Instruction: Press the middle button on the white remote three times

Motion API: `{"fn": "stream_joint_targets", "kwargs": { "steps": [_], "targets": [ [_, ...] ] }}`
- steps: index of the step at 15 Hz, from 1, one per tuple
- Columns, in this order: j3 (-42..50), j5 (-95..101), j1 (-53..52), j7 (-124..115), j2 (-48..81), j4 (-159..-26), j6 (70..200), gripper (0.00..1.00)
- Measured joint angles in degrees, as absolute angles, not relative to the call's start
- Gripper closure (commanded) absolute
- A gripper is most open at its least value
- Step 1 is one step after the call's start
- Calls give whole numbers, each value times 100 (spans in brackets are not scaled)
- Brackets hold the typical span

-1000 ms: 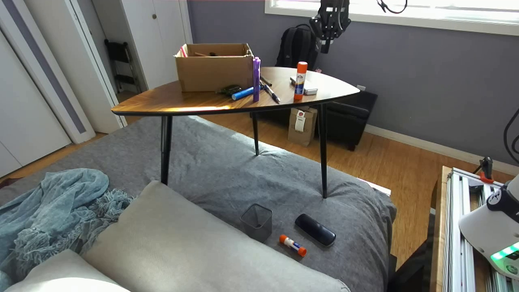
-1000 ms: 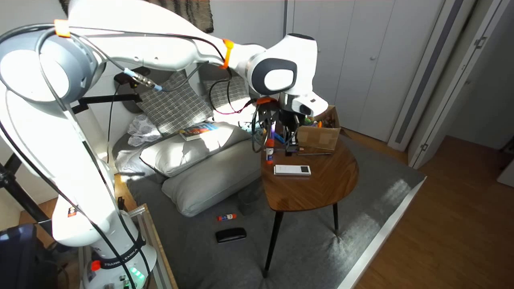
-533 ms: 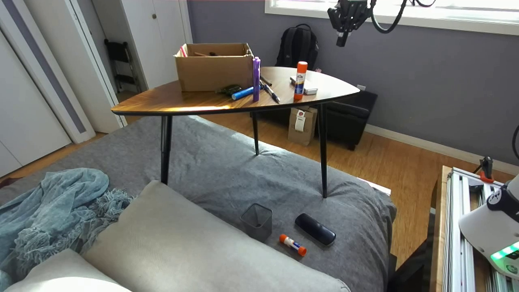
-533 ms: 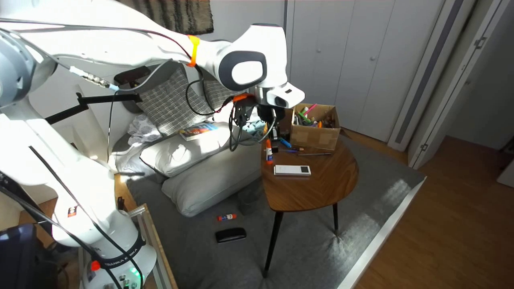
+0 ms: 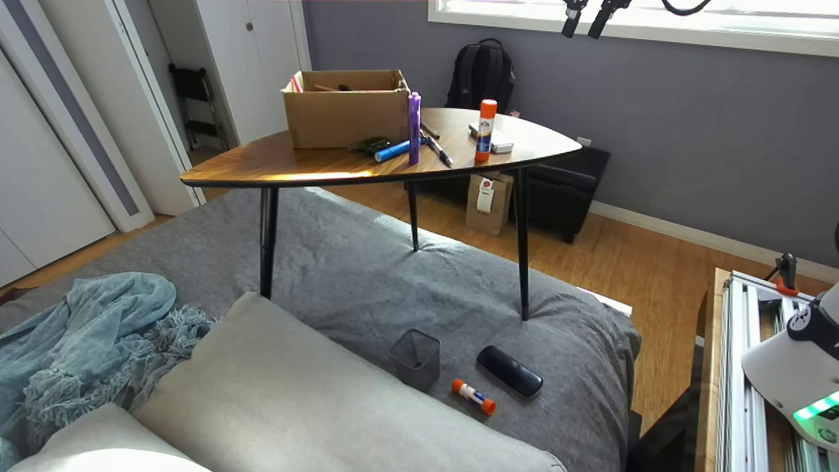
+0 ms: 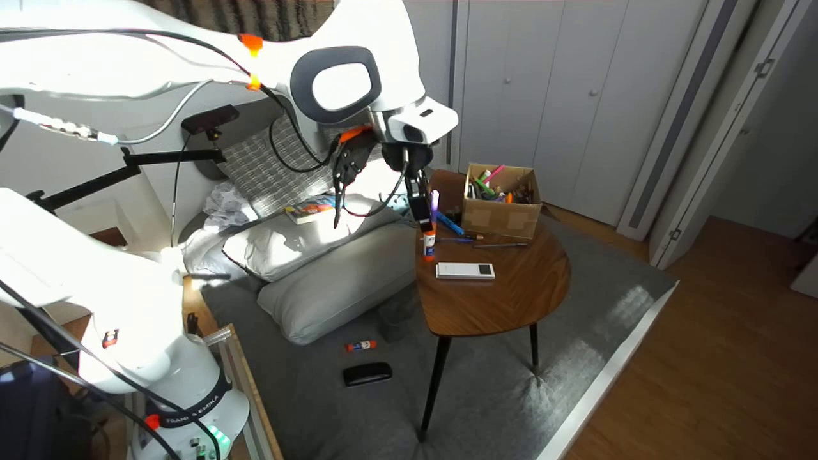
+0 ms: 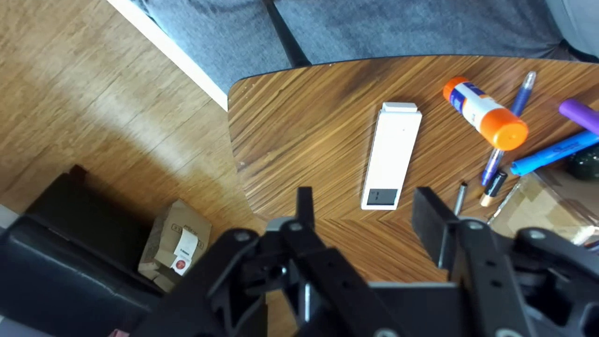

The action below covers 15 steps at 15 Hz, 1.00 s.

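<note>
While the forearm (image 6: 128, 70) runs nearly level, the fingers (image 7: 433, 220) point downward, spread wide and empty.

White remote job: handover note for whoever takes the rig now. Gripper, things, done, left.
Gripper: open, empty, clear of the wooden table.
White remote: flat on the wooden table, apart from the upright glue stick, with a dark rectangle at one end.
Done: no press under way; how many count so far cannot be told.
Left: up to three presses of the middle button; no button can be made out on the white face.
</note>
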<state>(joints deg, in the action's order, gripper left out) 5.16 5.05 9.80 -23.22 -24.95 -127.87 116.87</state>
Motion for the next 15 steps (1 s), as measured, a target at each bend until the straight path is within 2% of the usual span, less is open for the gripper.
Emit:
{"fn": "stream_joint_targets", "kwargs": {
  "steps": [1, 2, 5, 15],
  "targets": [
    [514, 509, 1041, -2323, -2595, -12792, 11687, 5],
    [514, 516, 1105, -2323, -2678, -12794, 11687, 22],
    [510, 511, 1132, -2304, -2707, -12794, 11682, 5],
    [495, 511, 1131, -2304, -2651, -12794, 11682, 5]
  ]
}}
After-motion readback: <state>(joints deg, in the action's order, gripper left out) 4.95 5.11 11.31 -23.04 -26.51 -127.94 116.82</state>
